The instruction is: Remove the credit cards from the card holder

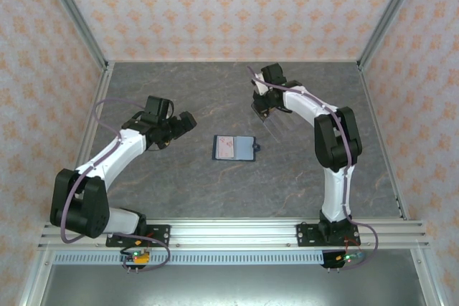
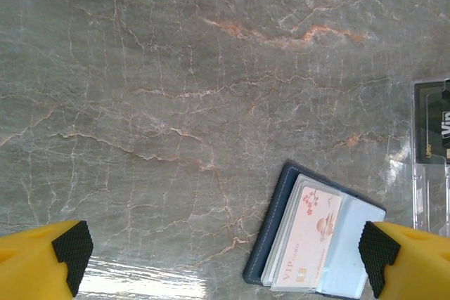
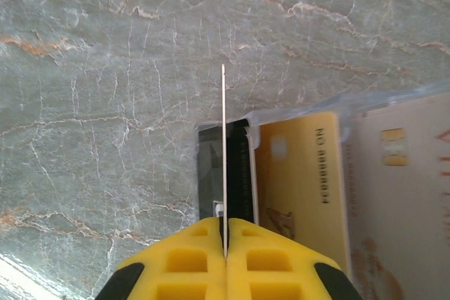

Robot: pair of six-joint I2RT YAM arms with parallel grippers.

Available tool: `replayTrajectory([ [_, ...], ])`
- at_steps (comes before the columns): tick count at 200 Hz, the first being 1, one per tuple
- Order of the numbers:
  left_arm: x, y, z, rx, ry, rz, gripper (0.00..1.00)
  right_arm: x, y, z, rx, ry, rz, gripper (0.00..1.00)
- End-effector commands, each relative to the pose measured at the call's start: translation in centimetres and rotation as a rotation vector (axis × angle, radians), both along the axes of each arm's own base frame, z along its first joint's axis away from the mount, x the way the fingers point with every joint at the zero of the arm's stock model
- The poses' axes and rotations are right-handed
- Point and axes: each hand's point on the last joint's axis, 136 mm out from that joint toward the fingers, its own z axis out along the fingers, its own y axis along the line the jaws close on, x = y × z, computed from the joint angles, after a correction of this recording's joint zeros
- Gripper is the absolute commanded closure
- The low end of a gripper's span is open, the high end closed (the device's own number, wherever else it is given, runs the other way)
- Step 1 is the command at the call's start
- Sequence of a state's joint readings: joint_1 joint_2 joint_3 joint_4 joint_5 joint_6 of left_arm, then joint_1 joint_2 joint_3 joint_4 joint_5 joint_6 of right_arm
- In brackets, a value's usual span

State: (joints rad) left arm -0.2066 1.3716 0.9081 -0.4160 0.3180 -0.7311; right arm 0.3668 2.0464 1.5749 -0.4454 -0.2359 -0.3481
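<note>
Our right hand (image 3: 225,235) is clamped tight on one thin card (image 3: 223,138), which stands upright and edge-on to the wrist camera, so we cannot say which of the credit cards it is. Directly below it, several cards (image 3: 302,180) sit side by side in a clear plastic rack: a dark one, a gold one and a pale one. We judge this to be the set-down step, with a pulled card held over the rack of cards.

Our left hand (image 2: 226,254) has its fingers spread wide and holds nothing. It hangs near the card holder (image 2: 267,240), which lies open and flat at mid-counter, well apart from the rack. A pink card (image 2: 309,244) sits in its clear pocket, so the job is not finished.

Next, the right hand should lower and let go, then one hand must pin the holder while the other draws out the pink card.
</note>
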Motion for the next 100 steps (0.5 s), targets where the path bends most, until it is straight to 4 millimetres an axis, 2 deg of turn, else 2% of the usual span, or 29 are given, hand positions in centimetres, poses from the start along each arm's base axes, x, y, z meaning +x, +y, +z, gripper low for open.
replayTrajectory([
  [1, -0.2, 0.0, -0.5, -0.005, 0.011, -0.013, 0.0, 0.2, -0.5, 0.2, -0.038, 0.0, 0.007, 1.0],
  [56, -0.2, -0.3, -1.0, -0.021, 0.02, -0.021, 0.0, -0.9, -0.8, 1.0, -0.035, -0.008, 0.016, 1.0],
  [100, -0.3, -0.4, -1.0, -0.025, 0.016, -0.026, 0.0, -1.7, -1.4, 1.0, -0.061, -0.005, 0.016, 1.0],
])
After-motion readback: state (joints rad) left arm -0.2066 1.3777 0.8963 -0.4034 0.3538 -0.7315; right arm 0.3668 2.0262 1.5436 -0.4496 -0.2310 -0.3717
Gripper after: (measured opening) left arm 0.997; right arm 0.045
